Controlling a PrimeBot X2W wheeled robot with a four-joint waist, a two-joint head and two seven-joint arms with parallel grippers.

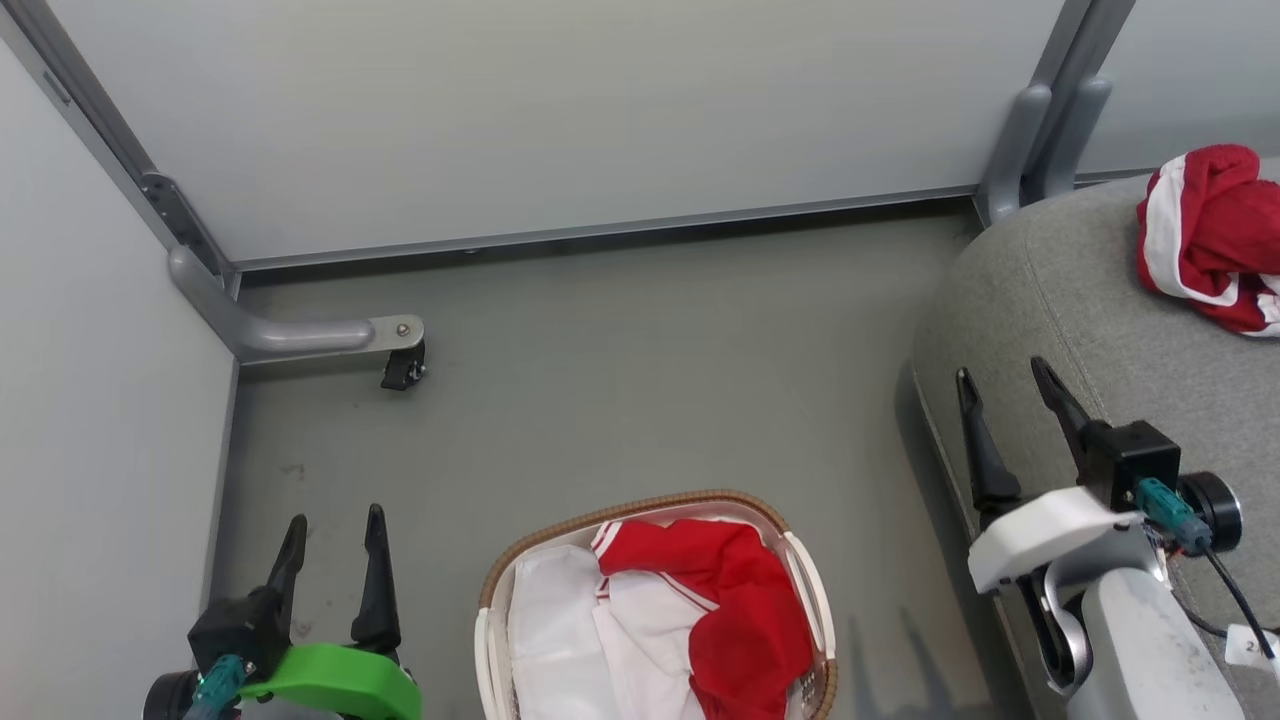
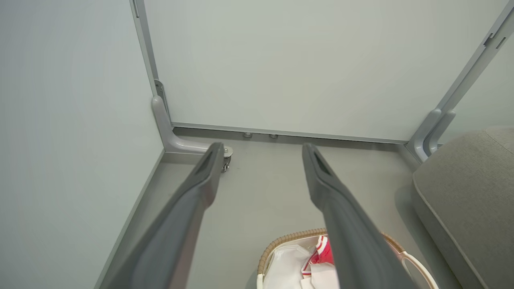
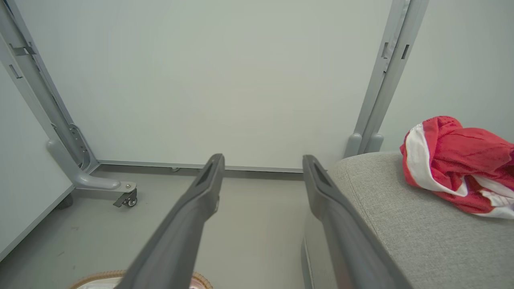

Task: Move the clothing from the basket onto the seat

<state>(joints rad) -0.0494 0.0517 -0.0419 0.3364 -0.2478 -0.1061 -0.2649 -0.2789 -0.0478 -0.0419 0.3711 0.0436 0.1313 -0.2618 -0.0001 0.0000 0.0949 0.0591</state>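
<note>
I'm working in what looks like a staged test cell, a lab mock-up of a living room. Pale blank panels [image 1: 550,120] wall me in on the left and ahead. They are held in grey metal posts [image 1: 1085,40] whose feet [image 1: 300,338] stick out onto the plain grey floor [image 1: 650,380], one of them on a castor [image 1: 403,372]. The homely touches are a grey seat [image 1: 1060,300], a basket [image 1: 640,503] on the floor, and red clothing [image 1: 1210,235].
</note>
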